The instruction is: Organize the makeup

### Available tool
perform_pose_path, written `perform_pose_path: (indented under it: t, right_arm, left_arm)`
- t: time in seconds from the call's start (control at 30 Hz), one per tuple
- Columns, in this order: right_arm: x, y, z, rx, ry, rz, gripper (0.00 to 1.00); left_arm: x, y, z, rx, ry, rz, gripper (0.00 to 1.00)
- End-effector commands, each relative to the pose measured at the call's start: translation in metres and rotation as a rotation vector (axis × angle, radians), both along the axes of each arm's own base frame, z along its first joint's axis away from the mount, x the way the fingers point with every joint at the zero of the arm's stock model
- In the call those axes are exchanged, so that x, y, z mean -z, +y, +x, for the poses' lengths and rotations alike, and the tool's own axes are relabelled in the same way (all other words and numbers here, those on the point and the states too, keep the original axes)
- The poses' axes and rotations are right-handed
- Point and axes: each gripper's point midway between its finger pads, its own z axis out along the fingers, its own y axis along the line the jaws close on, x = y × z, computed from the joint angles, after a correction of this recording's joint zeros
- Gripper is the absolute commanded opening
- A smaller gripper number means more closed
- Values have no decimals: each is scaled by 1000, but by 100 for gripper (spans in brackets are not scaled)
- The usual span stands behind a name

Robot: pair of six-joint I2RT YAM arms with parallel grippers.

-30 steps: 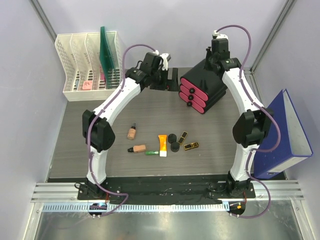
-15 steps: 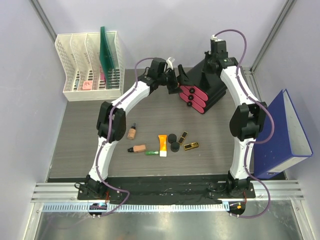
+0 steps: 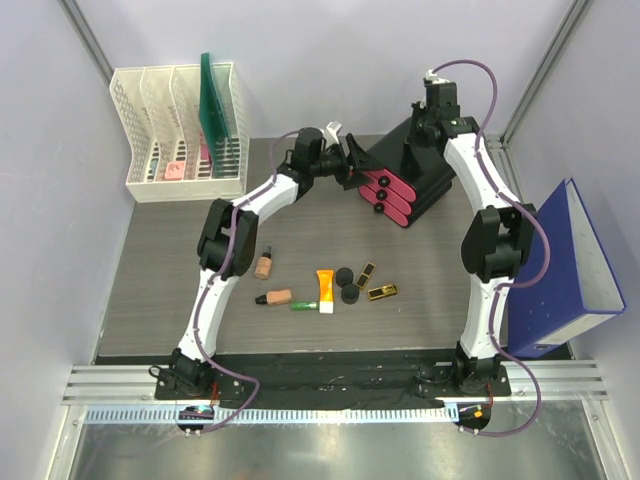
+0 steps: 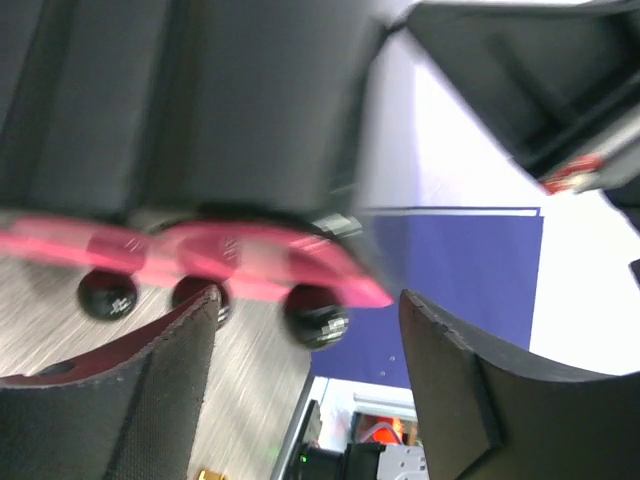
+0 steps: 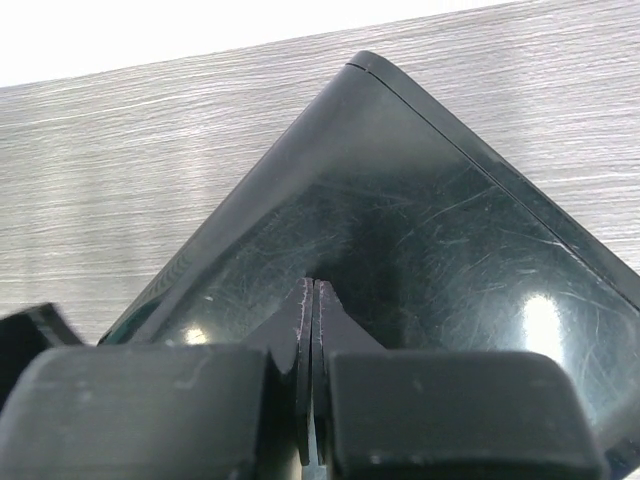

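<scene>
Over the last second our left arm has swung across the back of the worktop toward 3 o'clock, and the left end effector now sits against the pink drawer fronts of the black box. Its fingers have narrowed but are still apart. In the wrist view they straddle one black knob without clearly touching it.

The right end effector has its fingers pressed together and stays on the box's glossy top, at about 1 o'clock on the worktop. We judge that it is bracing the box.

None of the makeup has moved. The two beige bottles, orange tube, green tube, two compacts and two gold-black sticks lie loose mid-worktop, toward 7 o'clock from the box. We read this as the start of opening a drawer, so all the sorting is still ahead.
</scene>
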Motion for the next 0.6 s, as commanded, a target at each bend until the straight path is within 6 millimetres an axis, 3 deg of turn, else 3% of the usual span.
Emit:
perform_pose_path:
  t: [0.0, 0.17, 0.3, 0.57]
  right_arm:
    - [32, -3, -24, -24, 132, 4, 1]
    - [36, -5, -24, -30, 140, 5, 1]
    - [40, -8, -25, -30, 151, 12, 1]
    - [53, -15, -23, -20, 178, 53, 1]
  left_arm:
    - [-31, 0, -13, 42, -83, -82, 69]
    - [-16, -5, -11, 55, -64, -92, 66]
    - [-20, -9, -6, 59, -61, -121, 65]
    - [-9, -20, -10, 77, -42, -121, 57]
